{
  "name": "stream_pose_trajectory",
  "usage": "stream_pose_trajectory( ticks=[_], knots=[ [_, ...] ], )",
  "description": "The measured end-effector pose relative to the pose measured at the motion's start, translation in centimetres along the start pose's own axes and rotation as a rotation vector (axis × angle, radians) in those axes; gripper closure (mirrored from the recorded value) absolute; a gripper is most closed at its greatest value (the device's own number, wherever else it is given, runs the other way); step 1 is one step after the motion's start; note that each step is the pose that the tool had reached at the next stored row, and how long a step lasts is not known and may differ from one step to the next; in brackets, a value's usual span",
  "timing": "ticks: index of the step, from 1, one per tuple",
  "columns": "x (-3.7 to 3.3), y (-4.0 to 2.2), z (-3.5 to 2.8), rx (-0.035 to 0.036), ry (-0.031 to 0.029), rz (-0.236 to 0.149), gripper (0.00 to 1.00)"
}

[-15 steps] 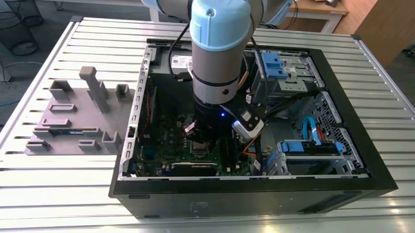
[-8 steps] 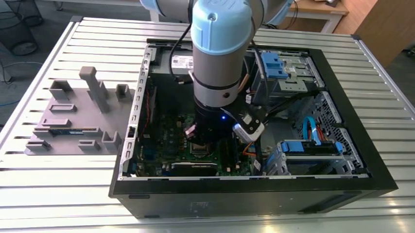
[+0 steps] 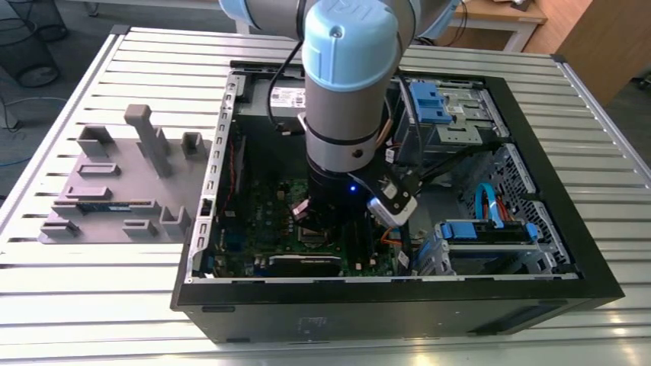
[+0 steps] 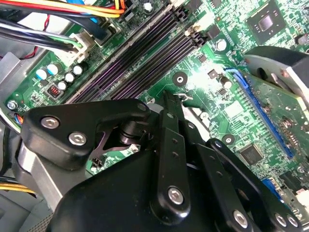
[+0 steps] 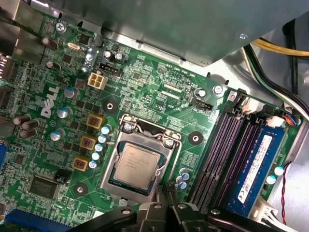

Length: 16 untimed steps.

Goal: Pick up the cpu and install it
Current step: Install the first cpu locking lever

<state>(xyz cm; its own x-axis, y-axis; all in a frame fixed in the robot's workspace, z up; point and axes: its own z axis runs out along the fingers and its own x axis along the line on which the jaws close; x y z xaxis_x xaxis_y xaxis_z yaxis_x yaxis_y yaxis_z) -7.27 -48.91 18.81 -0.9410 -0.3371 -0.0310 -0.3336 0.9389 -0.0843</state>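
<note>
Open black computer case (image 3: 407,305) on slatted table (image 3: 102,305), grey tray (image 3: 112,191) beside it, possibly plastic, green motherboard (image 5: 145,82)

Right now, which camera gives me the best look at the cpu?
The first wrist view: the cpu lies in plain sight, seated in its socket frame on the motherboard. In the exterior view the arm covers that spot; the second wrist view looks across gripper linkage.

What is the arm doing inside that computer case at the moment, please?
The arm reaches down into the open case, with its end effector just above the motherboard. In the first wrist view, the cpu already lies in its socket frame, right by the end effector. A memory stick sits in a slot beside it. A grey tray lies outside the case, on the exterior view's left.
</note>
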Motion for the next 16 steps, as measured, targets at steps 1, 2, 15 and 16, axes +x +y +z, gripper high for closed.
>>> stream_pose_trajectory(
  ticks=[1, 2, 15, 16],
  knots=[
    [0.01, -0.01, 0.01, -0.0008, -0.0002, 0.0, 0.89],
    [0.01, -0.01, 0.03, -0.002, -0.0006, 0.0, 0.89],
    [-0.04, 0.0, 0.21, -0.016, -0.0058, 0.001, 0.89],
    [-0.04, -0.01, 0.2, -0.0161, -0.0058, 0.001, 0.89]
  ],
)
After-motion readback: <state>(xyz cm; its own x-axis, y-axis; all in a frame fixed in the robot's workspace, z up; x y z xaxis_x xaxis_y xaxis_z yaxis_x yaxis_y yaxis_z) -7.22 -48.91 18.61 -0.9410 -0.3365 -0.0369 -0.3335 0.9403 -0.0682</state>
